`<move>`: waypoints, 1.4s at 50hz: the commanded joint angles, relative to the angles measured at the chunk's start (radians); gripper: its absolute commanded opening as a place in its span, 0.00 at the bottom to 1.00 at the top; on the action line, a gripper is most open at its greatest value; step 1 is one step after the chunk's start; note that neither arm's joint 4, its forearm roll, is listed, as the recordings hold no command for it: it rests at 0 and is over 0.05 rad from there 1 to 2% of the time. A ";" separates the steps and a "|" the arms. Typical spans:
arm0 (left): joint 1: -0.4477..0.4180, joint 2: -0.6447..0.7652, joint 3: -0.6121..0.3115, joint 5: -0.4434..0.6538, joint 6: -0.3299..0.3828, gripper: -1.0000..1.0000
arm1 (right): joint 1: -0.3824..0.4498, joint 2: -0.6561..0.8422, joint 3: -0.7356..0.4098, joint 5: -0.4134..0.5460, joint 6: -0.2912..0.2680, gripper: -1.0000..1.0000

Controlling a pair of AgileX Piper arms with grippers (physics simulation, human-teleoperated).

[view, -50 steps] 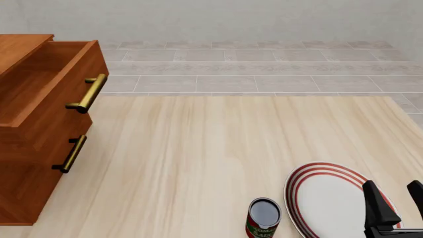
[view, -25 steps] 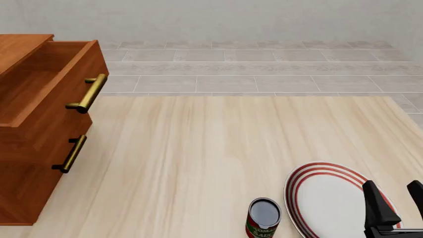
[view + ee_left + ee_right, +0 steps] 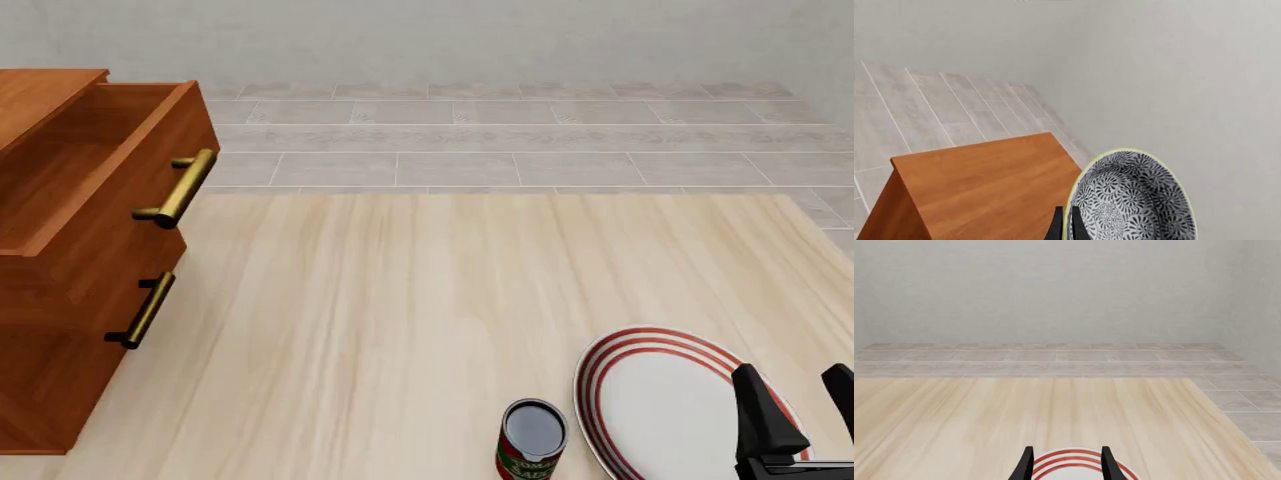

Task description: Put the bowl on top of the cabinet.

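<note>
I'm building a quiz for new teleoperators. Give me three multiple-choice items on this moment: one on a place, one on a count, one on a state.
1. Where is the can?
A. in the open drawer
B. on the table, close to the plate's near-left edge
C. on top of the cabinet

2. How many brass handles show on the cabinet in the front view?
A. one
B. two
C. four

3. What is the left pincer doing?
A. hanging open over the can
B. resting on the plate
C. shut on the rim of the bowl

Answers:
1 B: the can stands on the table beside the plate.
2 B: one handle on the open top drawer, another on the drawer below.
3 C: the left wrist view shows its fingers on either side of the bowl's rim, near the cabinet top.
</note>
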 commanded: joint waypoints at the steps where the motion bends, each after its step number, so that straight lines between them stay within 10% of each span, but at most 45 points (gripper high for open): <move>1: 0.017 0.017 -0.013 -0.005 -0.023 0.00 | 0.000 0.000 0.000 0.000 0.000 1.00; 70: 0.103 0.146 -0.015 -0.053 0.046 0.00 | 0.000 0.000 0.000 0.000 0.000 1.00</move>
